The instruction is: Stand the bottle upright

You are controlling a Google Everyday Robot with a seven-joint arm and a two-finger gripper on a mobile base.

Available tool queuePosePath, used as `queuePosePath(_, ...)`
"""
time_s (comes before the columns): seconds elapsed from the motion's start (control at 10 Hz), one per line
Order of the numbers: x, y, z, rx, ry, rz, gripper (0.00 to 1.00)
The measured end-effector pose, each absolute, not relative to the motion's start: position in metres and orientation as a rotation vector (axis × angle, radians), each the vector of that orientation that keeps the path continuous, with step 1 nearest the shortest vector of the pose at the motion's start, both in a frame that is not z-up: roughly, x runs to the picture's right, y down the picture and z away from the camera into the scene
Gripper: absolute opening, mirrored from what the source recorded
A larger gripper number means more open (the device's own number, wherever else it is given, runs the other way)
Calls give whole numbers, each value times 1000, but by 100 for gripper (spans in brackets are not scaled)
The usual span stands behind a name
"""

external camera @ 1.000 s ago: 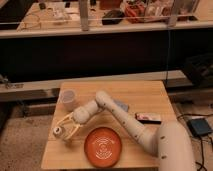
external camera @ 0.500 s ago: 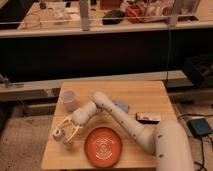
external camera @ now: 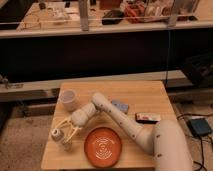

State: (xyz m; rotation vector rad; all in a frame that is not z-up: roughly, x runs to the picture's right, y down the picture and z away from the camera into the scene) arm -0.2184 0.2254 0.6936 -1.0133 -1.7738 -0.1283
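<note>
The bottle (external camera: 57, 134), small and pale with a white round cap, stands near the front left corner of the wooden table (external camera: 145, 100). It looks about upright, its cap facing up. My gripper (external camera: 62, 136) reaches in from the right, low over the table. Its two fingers are spread, and the bottle sits between them at their tips. I cannot tell whether either finger touches the bottle. The arm (external camera: 115, 117) runs back to the right across the table.
An orange plate (external camera: 102, 146) lies just right of the gripper by the front edge. A translucent whitish cup (external camera: 68, 99) stands behind the gripper. A small blue-grey object (external camera: 120, 106) and a flat red-and-white packet (external camera: 148, 118) lie right of the arm.
</note>
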Motion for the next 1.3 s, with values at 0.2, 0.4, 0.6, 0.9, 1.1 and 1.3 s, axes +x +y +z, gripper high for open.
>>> queuePosePath(0.2, -220, 233, 696, -1025, -1780, -125, 80)
queuePosePath(0.4, -217, 237, 698, -1028, -1766, -121, 80)
queuePosePath(0.6, -212, 239, 701, -1017, -1745, -98, 80)
queuePosePath(0.9, -203, 237, 700, -1005, -1676, -113, 80)
queuePosePath(1.1, -196, 231, 699, -999, -1570, -173, 80)
queuePosePath(1.3, -188, 226, 696, -990, -1494, -213, 80)
